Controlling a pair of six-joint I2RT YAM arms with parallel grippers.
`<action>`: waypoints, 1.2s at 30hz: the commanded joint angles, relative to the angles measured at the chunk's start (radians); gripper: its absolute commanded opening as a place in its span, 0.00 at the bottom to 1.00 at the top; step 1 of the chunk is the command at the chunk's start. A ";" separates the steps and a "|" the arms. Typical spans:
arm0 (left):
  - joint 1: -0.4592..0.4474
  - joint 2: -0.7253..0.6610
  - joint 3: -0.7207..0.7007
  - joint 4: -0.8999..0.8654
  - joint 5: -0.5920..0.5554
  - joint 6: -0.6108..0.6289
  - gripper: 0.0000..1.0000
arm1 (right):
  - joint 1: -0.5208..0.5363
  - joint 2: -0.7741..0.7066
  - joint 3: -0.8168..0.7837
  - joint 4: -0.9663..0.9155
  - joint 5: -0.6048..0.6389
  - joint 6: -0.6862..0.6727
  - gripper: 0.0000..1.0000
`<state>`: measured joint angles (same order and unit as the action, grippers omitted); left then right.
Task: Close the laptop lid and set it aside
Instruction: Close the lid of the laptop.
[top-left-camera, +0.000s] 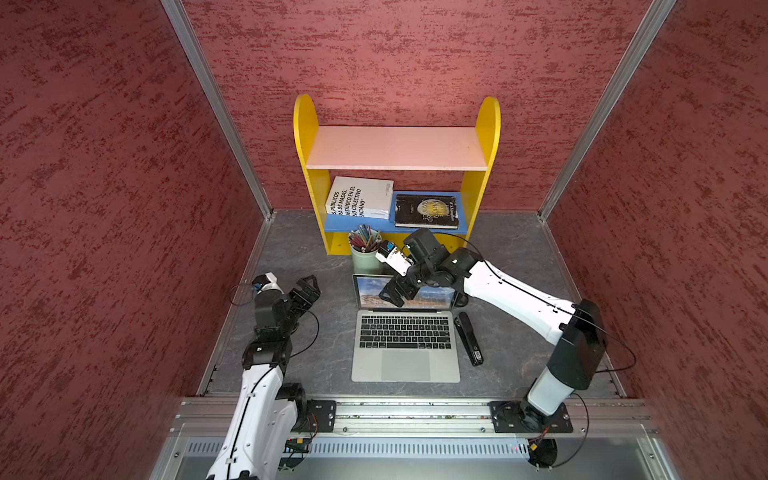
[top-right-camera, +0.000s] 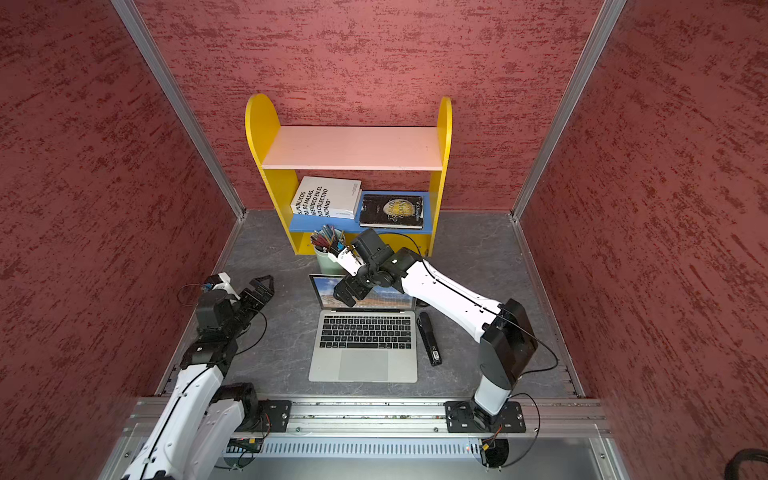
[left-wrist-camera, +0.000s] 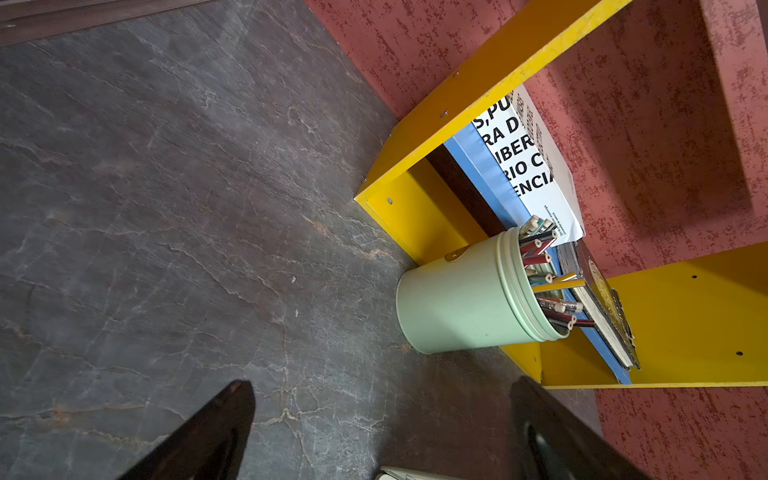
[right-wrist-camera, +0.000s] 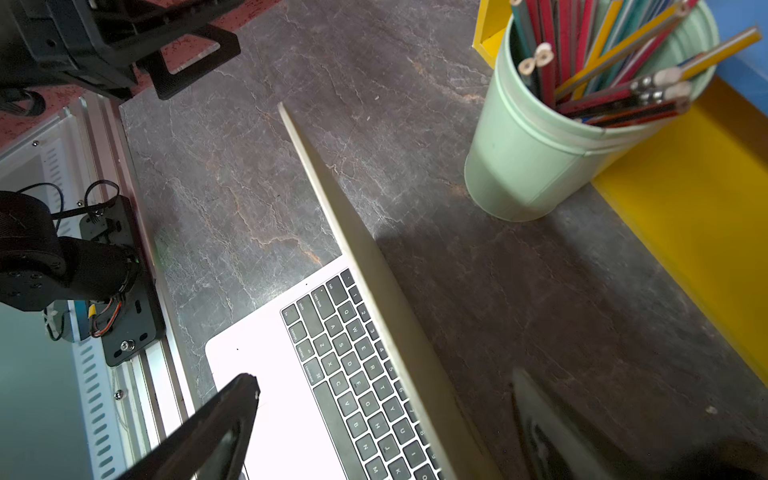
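The silver-grey laptop (top-left-camera: 405, 353) (top-right-camera: 363, 353) lies open mid-table, its black keys and trackpad facing up. The lid (top-left-camera: 368, 291) (top-right-camera: 324, 291) stands upright and its screen shows a mountain wallpaper. My right gripper (top-left-camera: 392, 299) (top-right-camera: 345, 297) hangs open over the lid's top edge. In the right wrist view the lid (right-wrist-camera: 353, 232) runs edge-on between the jaws of the right gripper (right-wrist-camera: 384, 378), one finger (right-wrist-camera: 224, 419) over the keyboard side, one behind. My left gripper (top-left-camera: 308, 286) (top-right-camera: 262, 286) (left-wrist-camera: 382, 390) is open above bare table, left of the laptop.
A green pencil cup (top-left-camera: 365, 259) (right-wrist-camera: 536, 158) (left-wrist-camera: 457, 299) stands just behind the lid. Behind it is a yellow shelf (top-left-camera: 305, 137) holding a white book (top-left-camera: 361, 197) and a black book (top-left-camera: 426, 211). A slim black device (top-left-camera: 469, 338) lies right of the laptop.
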<state>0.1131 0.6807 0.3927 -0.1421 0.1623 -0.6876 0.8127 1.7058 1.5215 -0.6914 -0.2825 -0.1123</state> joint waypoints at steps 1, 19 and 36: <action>0.005 -0.003 -0.003 0.007 0.019 0.007 1.00 | 0.042 0.036 -0.062 -0.138 -0.050 0.059 0.98; 0.003 -0.010 -0.009 0.003 0.025 0.003 1.00 | 0.087 0.018 -0.093 -0.135 -0.028 0.068 0.98; 0.000 -0.010 -0.012 0.005 0.026 0.000 1.00 | 0.130 0.007 -0.129 -0.131 -0.022 0.074 0.98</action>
<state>0.1131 0.6804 0.3923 -0.1421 0.1822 -0.6884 0.9089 1.6493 1.4574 -0.7414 -0.2382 -0.0818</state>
